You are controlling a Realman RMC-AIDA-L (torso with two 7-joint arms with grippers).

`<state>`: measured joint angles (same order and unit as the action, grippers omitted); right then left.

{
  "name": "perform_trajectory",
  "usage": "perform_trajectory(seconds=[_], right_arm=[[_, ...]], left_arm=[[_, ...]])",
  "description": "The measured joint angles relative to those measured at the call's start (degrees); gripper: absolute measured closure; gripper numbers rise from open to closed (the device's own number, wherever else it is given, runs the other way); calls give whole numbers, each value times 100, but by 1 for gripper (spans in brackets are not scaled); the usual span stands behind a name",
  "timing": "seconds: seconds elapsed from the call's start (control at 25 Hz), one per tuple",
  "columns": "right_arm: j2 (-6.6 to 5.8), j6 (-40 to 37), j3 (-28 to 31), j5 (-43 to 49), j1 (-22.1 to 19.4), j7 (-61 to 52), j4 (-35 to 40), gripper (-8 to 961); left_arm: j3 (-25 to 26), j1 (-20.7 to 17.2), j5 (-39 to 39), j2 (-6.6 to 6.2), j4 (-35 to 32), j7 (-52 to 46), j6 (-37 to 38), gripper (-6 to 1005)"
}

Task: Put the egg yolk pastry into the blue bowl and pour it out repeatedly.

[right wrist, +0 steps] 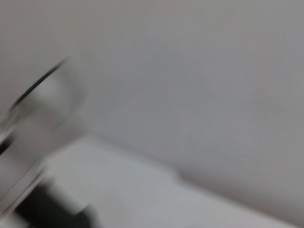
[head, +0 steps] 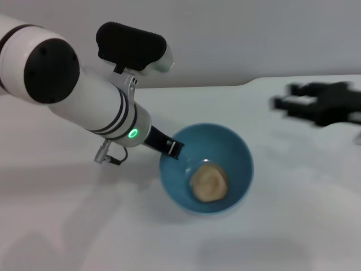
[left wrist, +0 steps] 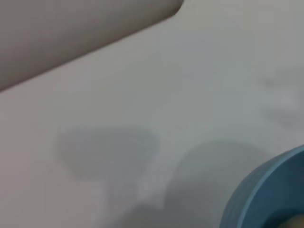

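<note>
The blue bowl (head: 225, 145) is in the middle of the white table, tipped toward me so its inside shows. The tan egg yolk pastry (head: 209, 182) lies inside it against the lower wall. My left gripper (head: 172, 148) reaches in from the left and is shut on the bowl's left rim. In the left wrist view part of the bowl shows, with a bit of the pastry inside, over the table. My right gripper (head: 284, 97) hovers at the far right, blurred, well apart from the bowl, its fingers spread with nothing between them.
The white table (head: 293, 226) spreads around the bowl, and its far edge meets a grey wall (head: 254, 39). My left arm (head: 84, 96) covers the table's upper left. The right wrist view shows only blurred wall, table and part of a gripper.
</note>
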<state>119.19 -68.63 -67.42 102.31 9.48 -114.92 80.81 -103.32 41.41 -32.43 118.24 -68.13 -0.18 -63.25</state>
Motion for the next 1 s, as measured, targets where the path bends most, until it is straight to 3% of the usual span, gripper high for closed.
perform_trajectory(seconds=[0.16, 0.28, 0.4, 0.56, 0.68, 1.0], right_arm=[[-24, -137, 1051, -704, -405, 415, -467, 448], [-26, -201, 1499, -852, -604, 742, -823, 449], [-25, -163, 1672, -871, -675, 976, -1218, 449], [-23, -127, 1844, -917, -602, 1353, -1809, 449], [-21, -143, 1923, -944, -559, 1414, -1985, 449], [-56, -77, 1958, -902, -517, 1209, -2114, 449]], left_arm=[[-123, -274, -14, 16, -300, 164, 519, 998], [-215, -558, -209, -6, -480, 214, 1248, 998], [-294, -896, -645, -15, -577, 474, 2130, 998], [-775, -1455, -1020, -18, -646, 885, 3886, 999], [-1283, -1821, -988, -23, -650, 936, 5166, 999], [-2315, -2371, -614, -37, -252, 942, 8249, 998]])
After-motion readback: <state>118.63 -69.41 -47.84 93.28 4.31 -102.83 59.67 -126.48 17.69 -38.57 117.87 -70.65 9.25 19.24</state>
